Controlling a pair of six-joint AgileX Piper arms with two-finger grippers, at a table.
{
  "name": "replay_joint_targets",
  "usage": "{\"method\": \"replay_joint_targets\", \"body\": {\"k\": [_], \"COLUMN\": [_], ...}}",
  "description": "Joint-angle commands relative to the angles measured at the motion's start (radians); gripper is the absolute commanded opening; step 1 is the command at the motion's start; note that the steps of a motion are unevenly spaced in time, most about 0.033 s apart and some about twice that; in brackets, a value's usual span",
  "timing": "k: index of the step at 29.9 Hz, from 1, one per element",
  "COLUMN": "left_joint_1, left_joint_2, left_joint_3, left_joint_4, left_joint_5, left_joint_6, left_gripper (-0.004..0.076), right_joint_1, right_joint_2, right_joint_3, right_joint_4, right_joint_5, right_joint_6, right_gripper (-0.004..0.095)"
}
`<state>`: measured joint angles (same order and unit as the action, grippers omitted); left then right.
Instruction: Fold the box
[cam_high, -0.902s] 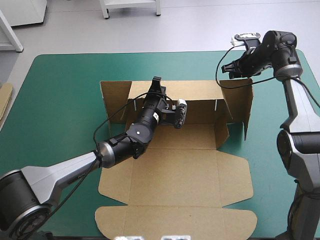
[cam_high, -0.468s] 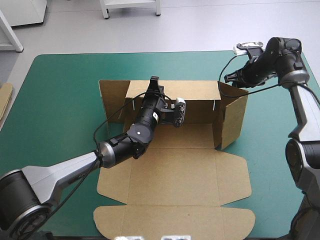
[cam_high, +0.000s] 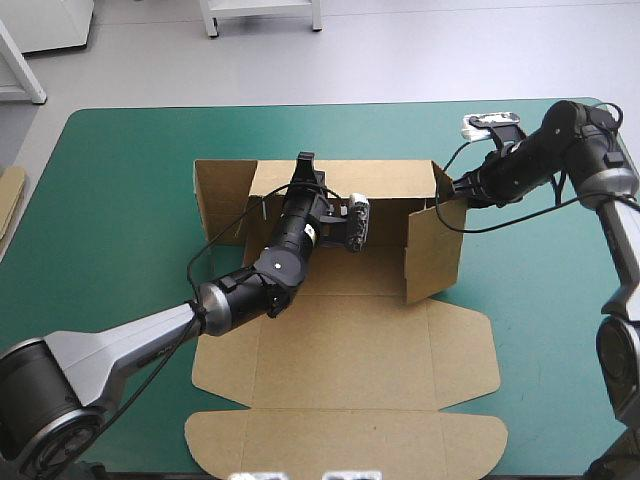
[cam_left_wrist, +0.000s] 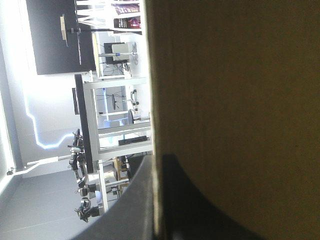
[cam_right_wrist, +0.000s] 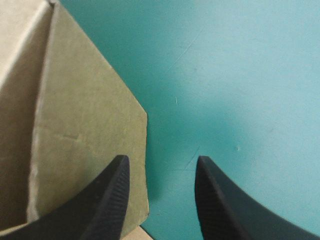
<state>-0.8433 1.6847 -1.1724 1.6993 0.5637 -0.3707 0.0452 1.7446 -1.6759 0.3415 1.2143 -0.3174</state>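
Box: the box (cam_high: 350, 340), a cut sheet of brown board, sits in the middle of the bench (cam_high: 130, 200), a table under a teal-green cover. Its near half lies flat.
Lid panel: the lid panel (cam_high: 350, 440), with rounded corner flaps, lies flat by the bench's near edge.
Back wall: the back wall (cam_high: 385, 182) stands upright along the sheet's far side.
Left pincer: the left pincer (cam_high: 308, 165), two black fins, is clamped on the back wall's top edge. Its own camera shows the board caught between them.
Right end flap: the right end flap (cam_high: 435, 250) stands upright, swung in toward the near side.
Left end flap: the left end flap (cam_high: 222, 190) stands out sideways from the wall's left end.
Right pincer: the right pincer (cam_high: 450, 192) is spread apart with nothing between its fins, at the right end flap's far top corner. I cannot tell whether it touches the flap.
Bench's left edge: a strip of more board (cam_high: 8, 200) shows just beside it.
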Motion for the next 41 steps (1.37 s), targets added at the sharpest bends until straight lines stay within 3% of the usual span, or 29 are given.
{"method": "replay_joint_targets", "body": {"k": [1, 5, 12, 17, 22, 29, 37, 41], "left_joint_1": [-0.005, -0.005, -0.005, -0.005, -0.005, -0.005, -0.005, -0.005], "left_joint_2": [-0.045, -0.045, -0.045, -0.045, -0.045, -0.045, -0.045, -0.045], "left_joint_3": [-0.025, -0.025, -0.025, -0.025, -0.025, -0.025, -0.025, -0.027], "left_joint_4": [0.035, 0.035, 0.035, 0.035, 0.035, 0.035, 0.038, 0.038], "left_joint_5": [0.048, 0.048, 0.048, 0.046, 0.044, 0.044, 0.044, 0.063], "left_joint_6": [-0.014, -0.014, -0.014, -0.014, -0.014, -0.014, -0.014, -0.014], "left_gripper": [-0.0009, -0.0008, -0.0008, -0.0008, -0.0009, -0.0008, -0.0008, -0.0008], "right_joint_1": [-0.003, -0.003, -0.003, -0.003, -0.003, -0.001, -0.001, 0.026], "right_joint_2": [-0.128, -0.218, -0.353, -0.450, -0.493, -0.465, -0.426, -0.408], "right_joint_3": [0.049, 0.186, 0.467, 0.614, 0.696, 0.725, 0.725, 0.725], "right_joint_4": [0.038, 0.080, 0.285, 0.398, 0.458, 0.544, 0.664, 0.663], "right_joint_5": [-0.097, -0.216, -0.438, -0.534, -0.535, -0.562, -0.580, -0.580], "right_joint_6": [-0.040, -0.134, -0.356, -0.518, -0.645, -0.762, -0.874, -0.883], "right_gripper": [0.0391, 0.0391, 0.0391, 0.0391, 0.0402, 0.0630, 0.0634, 0.0611]}}
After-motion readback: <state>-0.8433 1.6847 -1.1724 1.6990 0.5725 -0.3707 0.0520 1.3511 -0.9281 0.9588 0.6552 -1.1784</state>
